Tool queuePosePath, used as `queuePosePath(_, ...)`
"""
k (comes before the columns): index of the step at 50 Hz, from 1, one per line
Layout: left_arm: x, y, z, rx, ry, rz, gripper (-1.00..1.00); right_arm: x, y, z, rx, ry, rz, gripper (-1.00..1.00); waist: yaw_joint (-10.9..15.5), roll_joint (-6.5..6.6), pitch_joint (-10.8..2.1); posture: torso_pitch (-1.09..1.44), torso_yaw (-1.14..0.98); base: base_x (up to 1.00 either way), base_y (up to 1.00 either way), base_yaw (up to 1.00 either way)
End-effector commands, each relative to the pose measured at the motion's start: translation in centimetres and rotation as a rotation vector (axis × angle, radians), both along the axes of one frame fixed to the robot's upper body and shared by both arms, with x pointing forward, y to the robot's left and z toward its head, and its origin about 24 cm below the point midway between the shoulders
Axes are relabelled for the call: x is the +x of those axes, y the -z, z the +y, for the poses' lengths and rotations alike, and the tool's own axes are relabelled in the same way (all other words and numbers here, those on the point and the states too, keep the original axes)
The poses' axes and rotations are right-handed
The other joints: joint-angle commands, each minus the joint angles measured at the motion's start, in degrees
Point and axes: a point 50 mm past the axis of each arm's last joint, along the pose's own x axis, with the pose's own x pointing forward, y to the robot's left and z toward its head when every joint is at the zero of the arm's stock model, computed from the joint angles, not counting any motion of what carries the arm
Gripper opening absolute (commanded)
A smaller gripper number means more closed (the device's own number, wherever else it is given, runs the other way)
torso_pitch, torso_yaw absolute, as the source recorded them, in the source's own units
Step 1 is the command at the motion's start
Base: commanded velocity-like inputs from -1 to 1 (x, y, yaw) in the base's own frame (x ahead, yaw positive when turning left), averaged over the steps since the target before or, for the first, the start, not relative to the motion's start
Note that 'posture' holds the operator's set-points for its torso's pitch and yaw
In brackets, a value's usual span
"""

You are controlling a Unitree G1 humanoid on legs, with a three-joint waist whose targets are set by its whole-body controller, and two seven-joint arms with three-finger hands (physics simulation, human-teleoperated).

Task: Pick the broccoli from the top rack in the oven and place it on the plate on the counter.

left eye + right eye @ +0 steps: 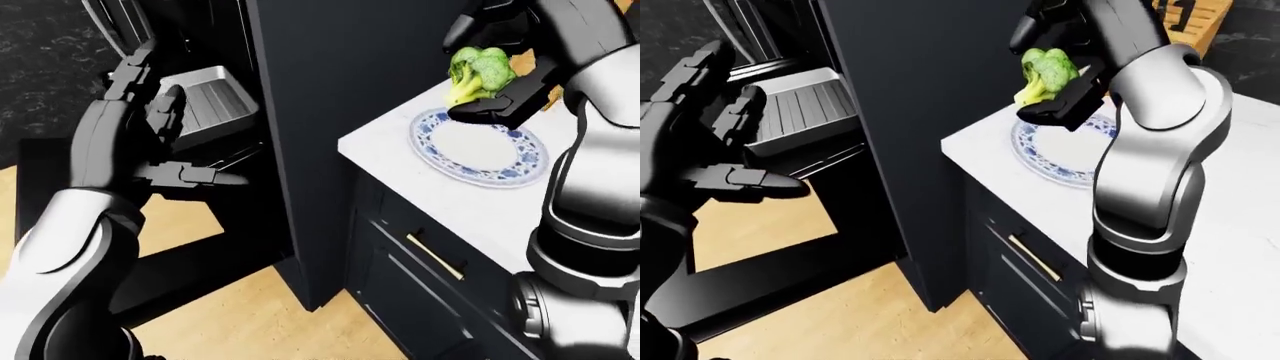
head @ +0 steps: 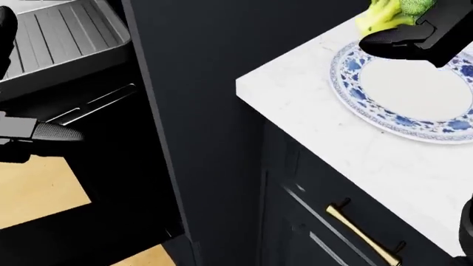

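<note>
Left-eye view showed the right hand (image 1: pixel 500 94) clamped on the broccoli (image 1: pixel 478 71), its dark fingers wrapped under and around the stalk while the green crown stood above them. The broccoli hung directly over the upper edge of the blue-patterned plate (image 1: pixel 520 161), not yet touching it. That was the relation the coming move turned on: the plate's bare centre lay just below and slightly toward the view's bottom from the hand, so a short lowering seemed all that placing required. The stalk pointed down and left toward the plate, the crown up.

The left hand (image 1: pixel 150 127) stood well apart at the view's left, fingers spread and holding nothing, near the open oven (image 1: pixel 215 97) with its grey rack tray (image 2: pixel 66 39). It was much the farther hand from the plate.

The plate sat on the white marble surface (image 2: pixel 310 105) near its corner, above dark cabinets with a brass drawer handle (image 2: pixel 362 235). A wooden floor (image 1: pixel 270 315) showed below.
</note>
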Motion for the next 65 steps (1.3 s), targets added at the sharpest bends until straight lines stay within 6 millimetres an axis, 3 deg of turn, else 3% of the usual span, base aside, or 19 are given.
queuePosePath(1,-0.6,-1.5,0.0,0.011,-0.001,-0.1,1.0,-1.3,-2.0,-0.2,-0.014,0.019,-0.11,-1.0,-0.26,0.29,-2.05,0.0,0.0,0.0,0.0,0.0)
queuePosePath(15,-0.9,-1.8,-0.3,0.013,0.002,-0.104,1.0,-1.0,-1.5,-1.8,-0.016,0.07,-0.064,-1.0,-0.3,-0.03,-2.16,0.0,0.0,0.0,0.0,0.0)
queuePosePath(31,-0.6,-1.5,-0.5,0.019,0.008,-0.1,1.0,4.6,0.5,-3.2,-0.01,0.158,0.011,-1.0,0.15,-0.44,-1.5,0.0,0.0,0.0,0.0,0.0)
queuePosePath(42,-0.3,-1.1,-0.6,0.02,0.011,-0.095,1.0,8.2,3.3,-3.9,0.037,0.213,0.005,-1.0,0.07,-0.44,-1.53,0.0,0.0,0.0,0.0,0.0)
queuePosePath(65,-0.1,-0.7,-1.1,0.041,0.018,-0.086,1.0,10.8,6.4,-6.0,0.132,0.307,0.034,-1.0,0.66,-0.97,-2.76,0.0,0.0,0.0,0.0,0.0)
